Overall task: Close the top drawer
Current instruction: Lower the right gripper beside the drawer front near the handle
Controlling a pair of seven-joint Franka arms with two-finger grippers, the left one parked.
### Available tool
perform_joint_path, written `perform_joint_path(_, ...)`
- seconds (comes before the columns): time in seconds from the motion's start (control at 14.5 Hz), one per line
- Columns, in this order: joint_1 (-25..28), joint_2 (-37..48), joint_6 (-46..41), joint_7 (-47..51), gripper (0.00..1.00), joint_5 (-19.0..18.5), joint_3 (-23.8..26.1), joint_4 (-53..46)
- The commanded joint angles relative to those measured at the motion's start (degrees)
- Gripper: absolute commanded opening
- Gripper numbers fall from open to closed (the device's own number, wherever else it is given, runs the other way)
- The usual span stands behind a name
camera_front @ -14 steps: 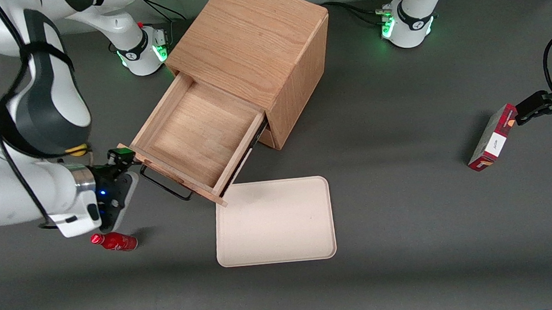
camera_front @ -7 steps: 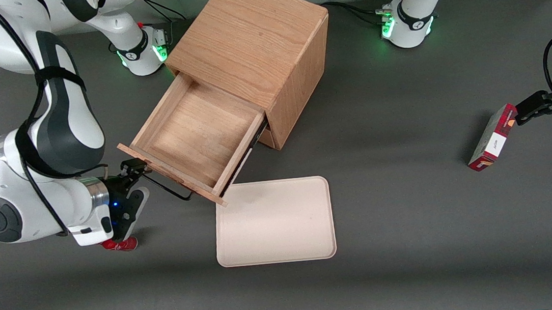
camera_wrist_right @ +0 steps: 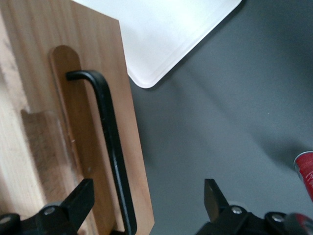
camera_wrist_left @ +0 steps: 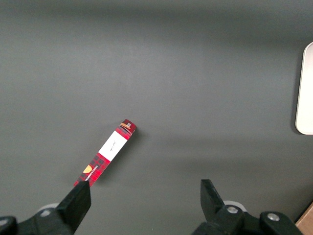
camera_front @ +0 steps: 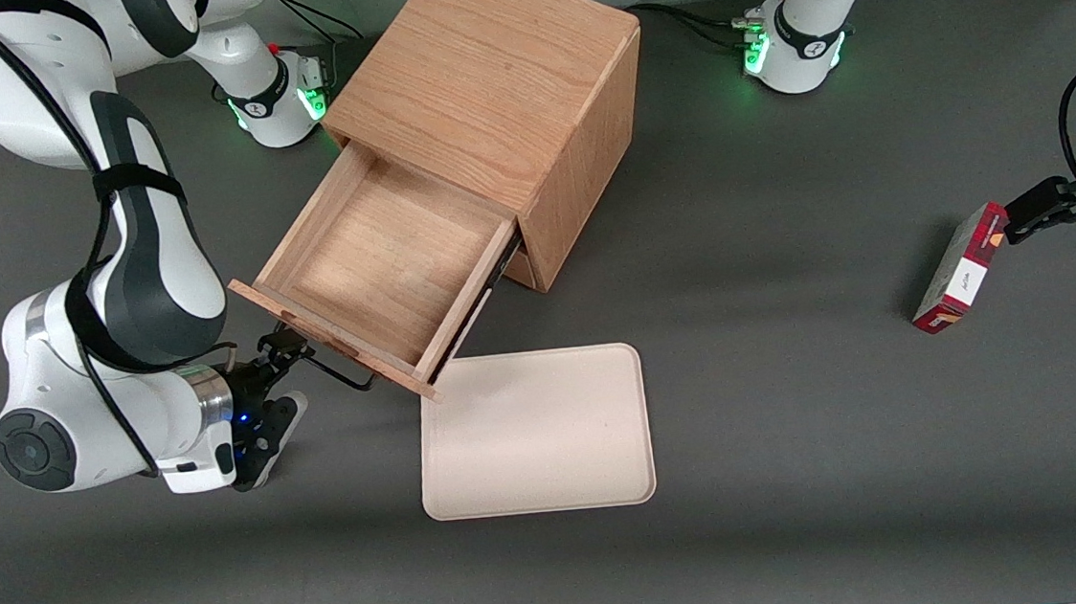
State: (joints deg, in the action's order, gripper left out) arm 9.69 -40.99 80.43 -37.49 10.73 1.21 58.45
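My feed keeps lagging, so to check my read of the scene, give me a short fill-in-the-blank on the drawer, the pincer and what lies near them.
1. The top drawer of the cabinet is pulled ____.
2. The pincer is right in front of the drawer front, at its black wire ____.
3. The pincer's fingers stand ____, with the handle between them.
4. The flat thing lying nearer the front camera than the drawer is a cream ____.

Missing words: open; handle; open; tray
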Motion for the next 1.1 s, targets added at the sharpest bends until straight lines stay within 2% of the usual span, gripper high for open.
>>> perform_joint_path(0.0,0.07,-0.67,1.22,2.06,1.00,1.66,-0.16,0.17)
perform_joint_path(0.14,0.07,-1.11,1.83,2.68,1.00,3.06,-0.16,0.70)
perform_joint_path(1.03,-0.63,-0.68,4.47,2.77,1.00,3.42,-0.07,4.56)
